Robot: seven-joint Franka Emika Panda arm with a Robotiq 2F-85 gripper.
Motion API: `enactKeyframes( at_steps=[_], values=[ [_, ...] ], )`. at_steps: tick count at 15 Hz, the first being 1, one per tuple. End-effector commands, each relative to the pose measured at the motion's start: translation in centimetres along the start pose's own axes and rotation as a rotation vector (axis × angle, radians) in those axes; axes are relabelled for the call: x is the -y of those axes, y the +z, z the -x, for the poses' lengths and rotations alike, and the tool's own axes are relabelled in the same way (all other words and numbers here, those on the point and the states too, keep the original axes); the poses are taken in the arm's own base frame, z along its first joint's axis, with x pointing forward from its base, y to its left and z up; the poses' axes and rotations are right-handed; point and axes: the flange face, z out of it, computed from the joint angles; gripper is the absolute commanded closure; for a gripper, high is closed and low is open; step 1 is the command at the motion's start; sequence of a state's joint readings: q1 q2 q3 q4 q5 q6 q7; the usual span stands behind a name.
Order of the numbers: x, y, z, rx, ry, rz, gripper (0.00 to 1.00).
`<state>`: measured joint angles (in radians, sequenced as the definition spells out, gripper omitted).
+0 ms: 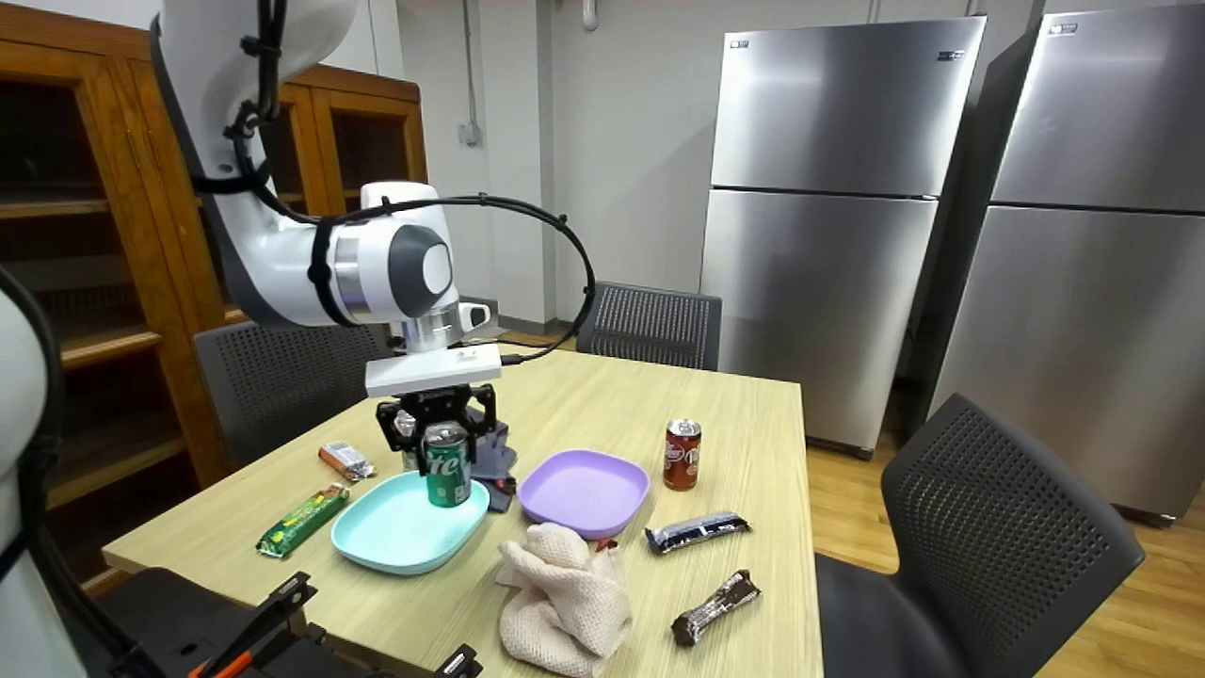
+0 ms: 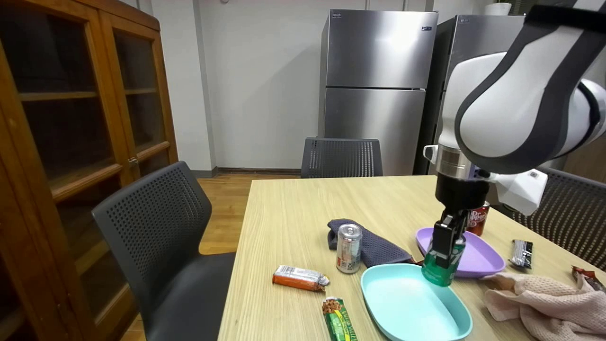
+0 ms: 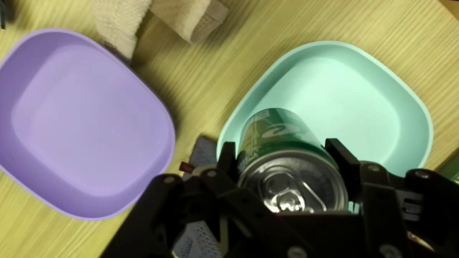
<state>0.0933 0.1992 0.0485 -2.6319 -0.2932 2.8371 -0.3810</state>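
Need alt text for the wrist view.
A black gripper holds a cylindrical green metal can, overlapping the lower left of a rounded turquoise plate; contact is unclear. A rounded purple plate lies left on the pale wooden table.

Your table carries a teal plate, purple plate, red can, silver can, grey cloth, beige cloth, green bar, orange bar, black bar and brown bar.
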Motion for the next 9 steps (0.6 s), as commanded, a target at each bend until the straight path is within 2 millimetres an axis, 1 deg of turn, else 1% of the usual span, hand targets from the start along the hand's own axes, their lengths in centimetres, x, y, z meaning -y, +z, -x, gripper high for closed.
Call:
enactKeyframes(
  at_steps=[1, 4, 9],
  values=[
    [3.4, -0.6, -1.0, 0.000, -0.050, 0.007, 0.61],
    [5.6, -0.1, -1.8, 0.011, -0.100, 0.002, 0.61],
    [8.3, 1.0, -2.9, 0.027, -0.189, 0.016, 0.61]
  ],
)
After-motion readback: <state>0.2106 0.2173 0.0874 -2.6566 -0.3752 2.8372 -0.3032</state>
